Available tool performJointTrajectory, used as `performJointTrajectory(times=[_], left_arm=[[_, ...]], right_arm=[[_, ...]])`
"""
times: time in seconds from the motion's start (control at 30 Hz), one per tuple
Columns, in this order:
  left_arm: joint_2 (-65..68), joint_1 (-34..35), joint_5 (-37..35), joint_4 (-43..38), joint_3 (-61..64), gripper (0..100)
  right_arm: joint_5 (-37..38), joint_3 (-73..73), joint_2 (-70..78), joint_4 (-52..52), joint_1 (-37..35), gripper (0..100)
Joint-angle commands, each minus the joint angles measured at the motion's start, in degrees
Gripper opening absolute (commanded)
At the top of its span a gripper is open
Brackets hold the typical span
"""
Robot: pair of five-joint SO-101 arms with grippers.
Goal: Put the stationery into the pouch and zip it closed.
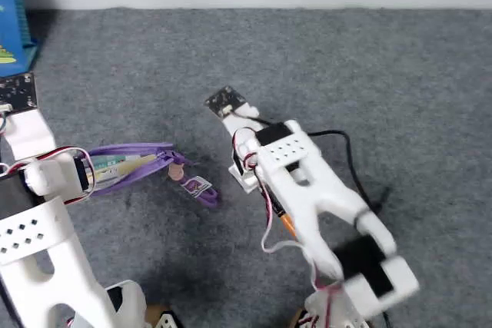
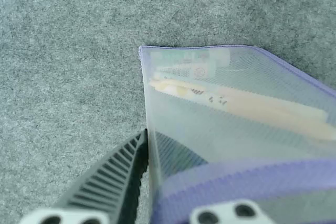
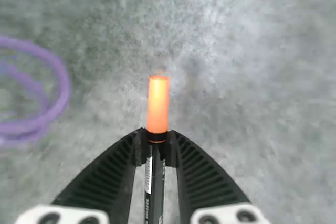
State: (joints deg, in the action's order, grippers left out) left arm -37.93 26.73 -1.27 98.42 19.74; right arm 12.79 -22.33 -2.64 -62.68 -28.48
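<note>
Two holds | left gripper (image 2: 151, 150) pinches pouch (image 2: 236, 108) | right gripper (image 3: 156, 139) squeezes orange-capped pen (image 3: 158, 103) | risk: pen may miss the floppy pouch mouth

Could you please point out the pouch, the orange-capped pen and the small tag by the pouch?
pouch (image 2: 236, 129): left wrist view, on its translucent side.
orange-capped pen (image 3: 158, 103): right wrist view, on the orange cap.
small tag (image 1: 197, 185): high view, on the tag's pale face.
</note>
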Motion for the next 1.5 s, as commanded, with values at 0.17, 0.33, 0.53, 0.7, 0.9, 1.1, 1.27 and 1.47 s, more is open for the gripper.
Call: performJointTrajectory(times=[0.17, 0.33, 0.53, 0.7, 0.9, 1.1, 1.27, 1.47], left_arm=[[0.4, -0.7, -0.6, 0.4, 0.1, 1], [0.4, -0.4, -0.6, 0.4, 0.1, 1], [0.4, -0.6, -0.5, 0.8, 0.1, 1], [0.4, -0.6, -0.5, 0.8, 0.1, 1], [0.4, -0.4, -0.6, 0.8, 0.1, 1], [0.4, -0.4, -0.6, 0.8, 0.1, 1], [0.4, -0.4, -0.6, 0.8, 0.1, 1], [0.4, -0.4, -0.6, 0.8, 0.1, 1]], right_arm=[[-6.8, 0.7, -26.5, -7.1, -4.6, 0.8], [-8.0, 1.3, -38.7, -6.7, -8.9, 0.8], [-8.3, 3.3, -51.1, -1.1, -13.0, 0.8], [-13.0, 3.2, -56.6, 5.6, -14.0, 0.8], [-22.7, 3.2, -59.9, 17.0, -16.5, 0.8], [-30.7, 3.1, -60.2, 27.9, -16.5, 0.8], [-37.0, 1.3, -60.1, 37.2, -16.5, 0.8], [-38.3, -12.0, -60.0, 55.3, -16.4, 0.8]])
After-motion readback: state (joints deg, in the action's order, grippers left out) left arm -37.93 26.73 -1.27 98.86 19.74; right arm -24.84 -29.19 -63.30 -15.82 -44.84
